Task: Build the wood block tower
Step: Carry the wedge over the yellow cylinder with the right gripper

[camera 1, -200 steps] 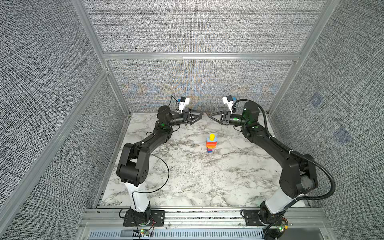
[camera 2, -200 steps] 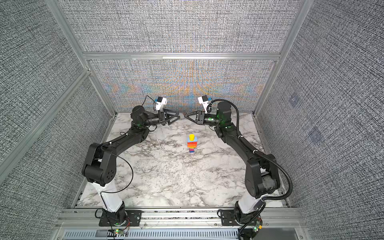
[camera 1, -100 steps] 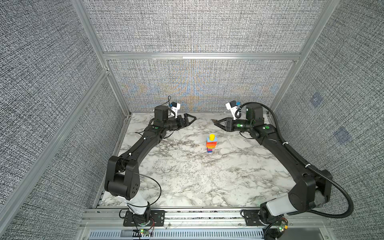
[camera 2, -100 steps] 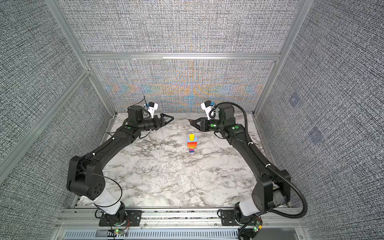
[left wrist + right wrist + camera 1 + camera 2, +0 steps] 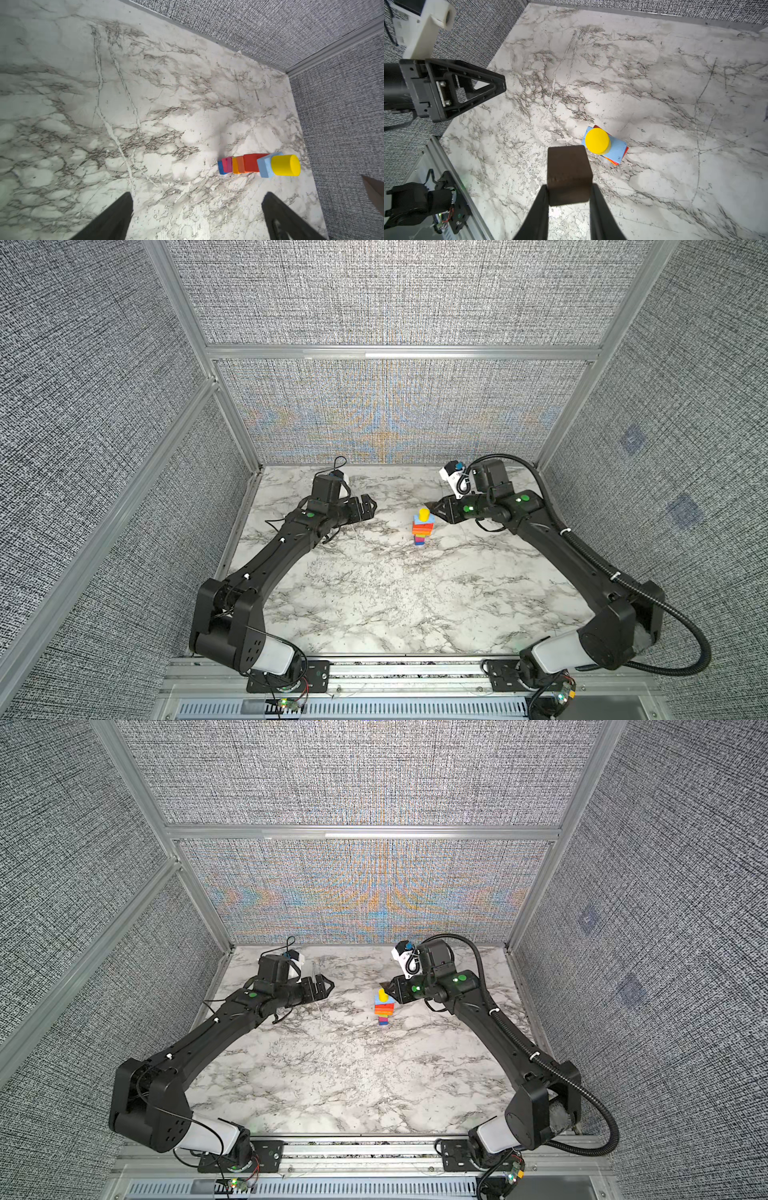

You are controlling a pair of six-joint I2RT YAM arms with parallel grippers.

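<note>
A: What sits nearest the right wrist camera?
B: The right gripper [image 5: 569,188], clamped on two side faces of the dark brown cube [image 5: 568,172]. The cube is small and stiff, and probably light. Smooth wood may slip, so those flat sides suit the grip.
A: Beyond it?
B: The tower [image 5: 422,529], right of centre in the top left view, is capped by a yellow cylinder [image 5: 598,141]. It looks easily toppled.
A: The arms?
B: The right forearm reaches out low, its tips near the cylinder. The left gripper [image 5: 197,195], left of centre, is spread wide and empty.
</note>
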